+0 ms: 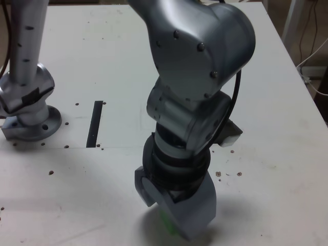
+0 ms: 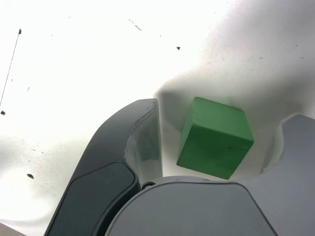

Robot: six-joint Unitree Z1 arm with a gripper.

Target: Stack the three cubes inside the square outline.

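A green cube [image 2: 215,139] is the only cube I see, and it rests on the white table [image 2: 74,59]. My gripper [image 2: 221,114] is down around it, one jaw on each side. A strip of table shows between the cube and the dark finger [image 2: 142,142], and another between the cube and the grey finger [image 2: 298,147]. The jaws stand open and neither touches the cube. In the exterior view the gripper [image 1: 174,212] is low at the table's front, and only a sliver of the green cube [image 1: 166,221] shows under it. The square outline is out of view.
The arm's round base [image 1: 32,120] is bolted down at the exterior view's left. A straight black tape strip [image 1: 95,124] lies beside it. The arm's bulky joints [image 1: 195,66] hide the table's middle. The table's edge [image 1: 307,92] runs down the right, with cables [image 1: 312,61] beyond.
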